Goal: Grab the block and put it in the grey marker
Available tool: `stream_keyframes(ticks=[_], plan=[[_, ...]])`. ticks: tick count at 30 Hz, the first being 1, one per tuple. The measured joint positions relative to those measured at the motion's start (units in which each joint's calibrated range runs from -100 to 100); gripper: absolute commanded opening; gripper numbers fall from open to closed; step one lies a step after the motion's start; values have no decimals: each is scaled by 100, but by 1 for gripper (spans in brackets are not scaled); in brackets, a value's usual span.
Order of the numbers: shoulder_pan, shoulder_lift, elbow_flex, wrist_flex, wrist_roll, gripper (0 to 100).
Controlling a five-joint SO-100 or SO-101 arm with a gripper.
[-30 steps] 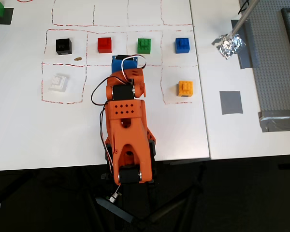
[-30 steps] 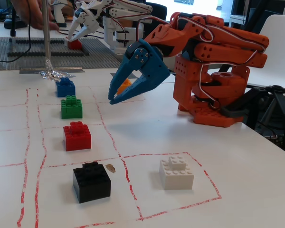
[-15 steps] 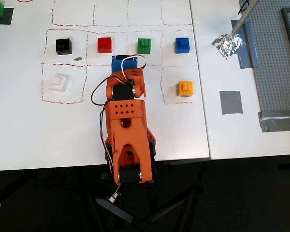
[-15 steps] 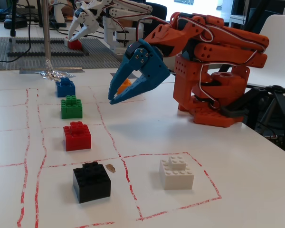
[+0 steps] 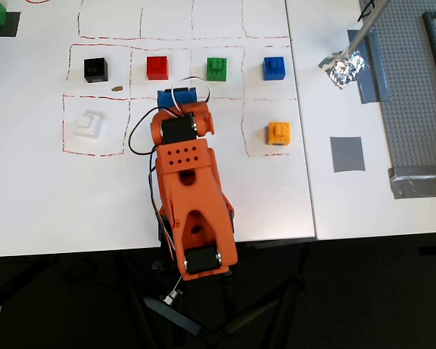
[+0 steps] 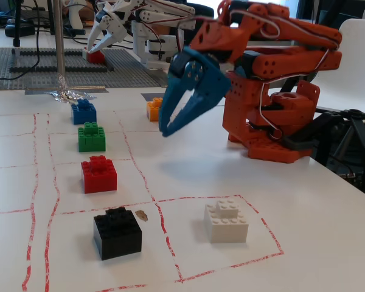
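We have barely started: our gripper [image 6: 168,126] hangs empty above the table, jaws closed, short of the red block [image 5: 157,67], which sits untouched in the row near the far edge. The grey marker [image 5: 346,154] lies bare toward the right edge in the overhead view. Grasp, carry and placement all remain.

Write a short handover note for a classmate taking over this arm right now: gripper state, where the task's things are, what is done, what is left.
Gripper: closed, empty, raised above the table, fingertips pointing down, not touching any brick.
Red block: untouched in its red-outlined cell, between the black brick and green brick in the overhead view.
Grey marker: bare, on the table's right side in the overhead view, beyond the orange brick.
Done: nothing grasped yet.
Left: lower onto the red block, grip it, carry it right, set it on the grey marker.
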Motion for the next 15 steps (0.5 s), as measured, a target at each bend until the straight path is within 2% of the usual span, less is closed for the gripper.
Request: stream_keyframes(ticks=[4,7,15], plan=[[-169,1006,-875,16,39,0],[-638,1813,-1767,257,20,0],[-1565,4254,-4364,1021,-400,3]])
